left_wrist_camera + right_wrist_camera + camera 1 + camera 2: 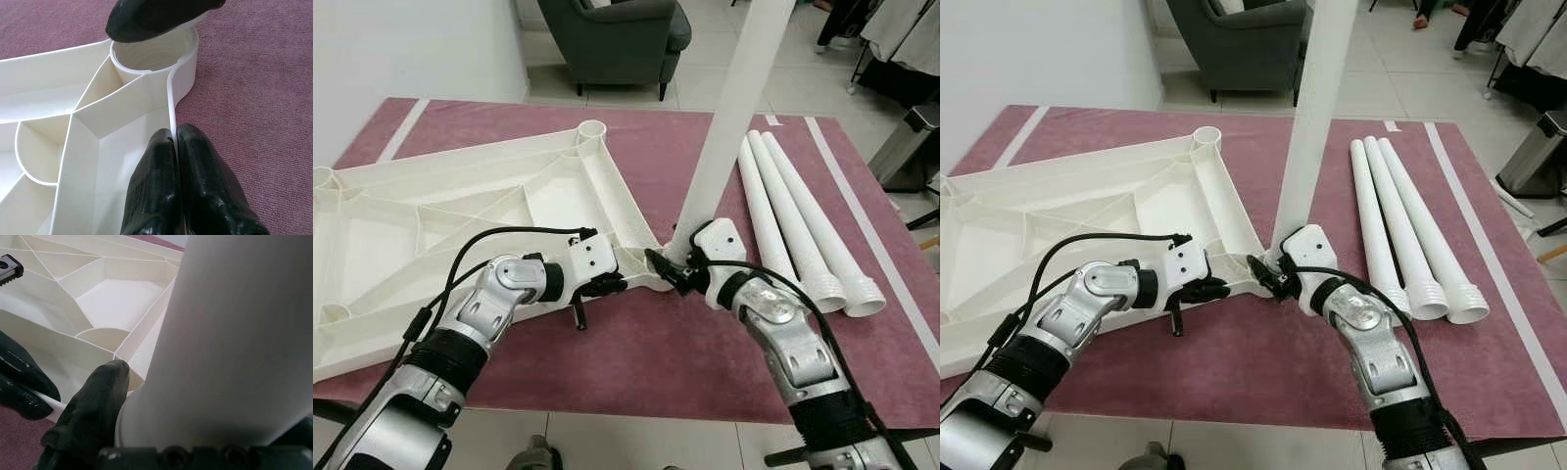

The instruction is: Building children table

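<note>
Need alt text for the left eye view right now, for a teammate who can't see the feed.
The right gripper holds an upright white table leg at a corner socket of the upside-down white tabletop on a maroon cloth-covered table. The left gripper pinches the tabletop's rim beside that corner. Three more legs lie on the cloth-covered table to the robot's right.

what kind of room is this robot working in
Probably a living room in a home: a grey armchair stands on a tiled floor, and a table covered in plum-coloured cloth serves as the work area for the white table top and its legs.
</note>
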